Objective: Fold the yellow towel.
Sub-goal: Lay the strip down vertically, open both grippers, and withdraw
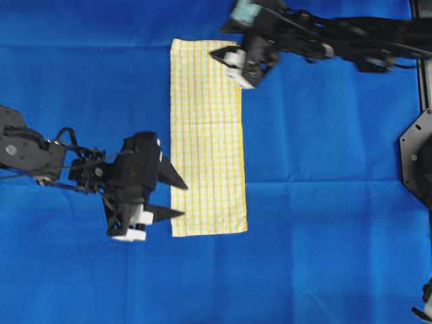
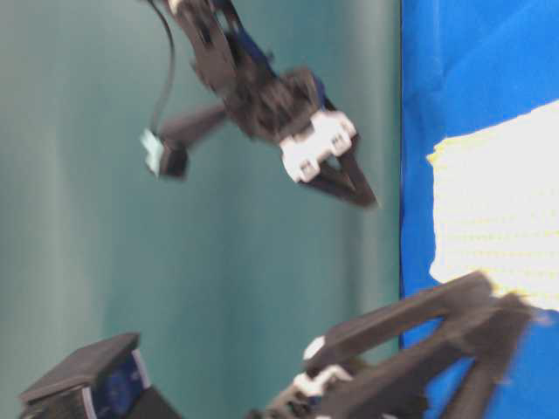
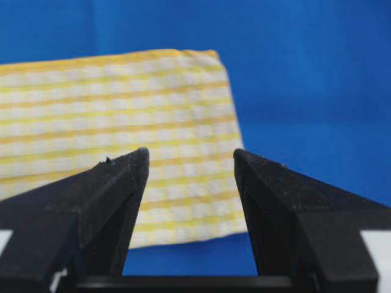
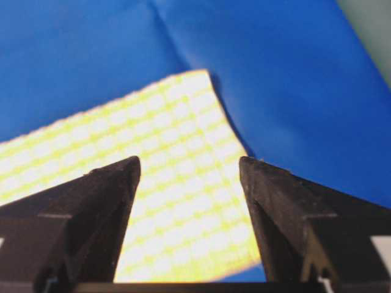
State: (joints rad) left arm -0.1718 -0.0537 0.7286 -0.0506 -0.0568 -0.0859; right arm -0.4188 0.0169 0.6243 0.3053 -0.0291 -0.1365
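The yellow towel (image 1: 206,142) lies flat on the blue cloth (image 1: 324,223) as a long narrow strip running from far to near. My left gripper (image 1: 184,198) is open and empty at the towel's near left corner, with its fingertips over the towel's left edge. In the left wrist view the towel (image 3: 110,116) shows between and beyond the open left gripper (image 3: 190,155). My right gripper (image 1: 235,67) hovers over the towel's far right corner. In the right wrist view the right gripper (image 4: 189,162) is open and empty above the towel (image 4: 177,183). In the table-level view the right gripper (image 2: 349,179) is raised above the cloth.
The blue cloth covers the whole table in the overhead view. A black mount (image 1: 415,158) stands at the right edge. In the table-level view a teal wall (image 2: 87,244) is behind the arms, and the left arm (image 2: 410,349) fills the foreground.
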